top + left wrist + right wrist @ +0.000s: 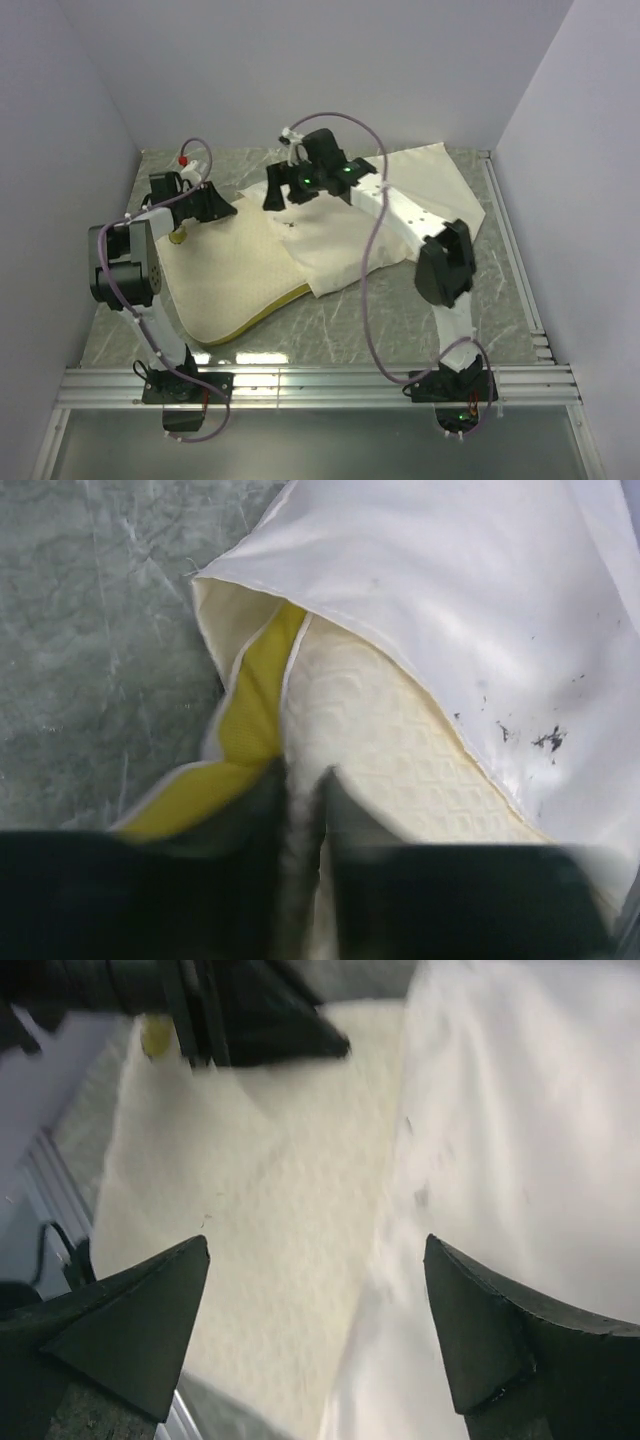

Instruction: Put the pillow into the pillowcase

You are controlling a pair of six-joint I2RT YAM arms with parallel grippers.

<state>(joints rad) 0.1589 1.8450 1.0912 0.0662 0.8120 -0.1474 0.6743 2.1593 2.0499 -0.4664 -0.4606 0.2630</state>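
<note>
Pillow lies centre-left in my top view, its long axis slanting from lower left to upper right, the far end under the pillowcase. Farther up, my left gripper is clamped on its yellow-edged corner. My right gripper hovers with fingers spread over the pillowcase's edge.

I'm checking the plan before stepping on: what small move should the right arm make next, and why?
Probably lower the right gripper and close on the pillowcase edge beneath it. It hangs open over that edge, most of the pillow lies outside, and the left gripper pinches a pillow corner.
</note>
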